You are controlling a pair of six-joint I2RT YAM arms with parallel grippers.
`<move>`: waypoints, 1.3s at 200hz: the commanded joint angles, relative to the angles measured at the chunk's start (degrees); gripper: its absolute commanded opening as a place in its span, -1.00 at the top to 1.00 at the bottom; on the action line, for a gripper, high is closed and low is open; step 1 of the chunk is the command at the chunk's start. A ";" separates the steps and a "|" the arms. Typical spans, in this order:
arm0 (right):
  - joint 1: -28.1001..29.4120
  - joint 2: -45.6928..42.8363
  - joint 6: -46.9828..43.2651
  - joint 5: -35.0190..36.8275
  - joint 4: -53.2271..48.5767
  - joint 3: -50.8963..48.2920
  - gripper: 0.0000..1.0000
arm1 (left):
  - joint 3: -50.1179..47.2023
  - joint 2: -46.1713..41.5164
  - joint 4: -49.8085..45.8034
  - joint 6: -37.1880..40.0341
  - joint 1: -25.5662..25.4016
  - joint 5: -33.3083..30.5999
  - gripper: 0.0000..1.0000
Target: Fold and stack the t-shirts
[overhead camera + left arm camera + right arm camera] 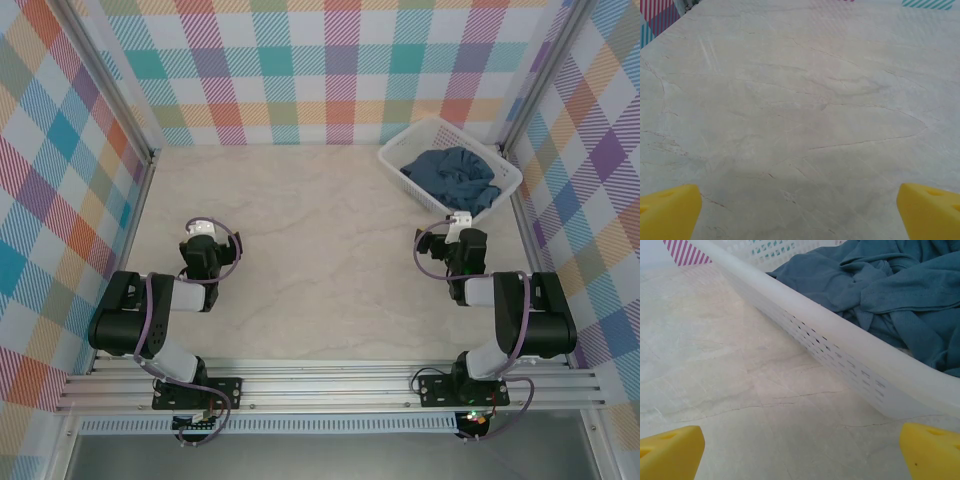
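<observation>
t-shirt [880, 285] bunched, lower folds hidden behind basket [840, 347] wall, basket cut off at right edge

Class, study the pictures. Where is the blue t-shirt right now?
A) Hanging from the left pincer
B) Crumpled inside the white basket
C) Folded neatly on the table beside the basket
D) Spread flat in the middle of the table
B: the t-shirt lies bunched and wrinkled inside the white basket, within its rim, not flat, folded or held.

Crumpled t-shirts [890, 295] inside white basket [840, 340]
</observation>
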 commanded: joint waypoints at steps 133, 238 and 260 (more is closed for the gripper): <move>1.94 -8.18 -2.23 2.02 2.63 -4.29 -0.99 | -5.91 -5.87 7.62 1.19 -2.19 -4.43 -1.00; 10.71 -28.03 17.32 5.09 -74.32 43.96 -0.99 | 26.87 -36.88 -47.50 -6.27 -11.41 -11.41 -1.00; 4.97 -18.98 27.49 1.41 -73.18 50.65 -0.98 | 48.41 -25.18 -71.68 -19.70 -8.94 -10.12 -1.00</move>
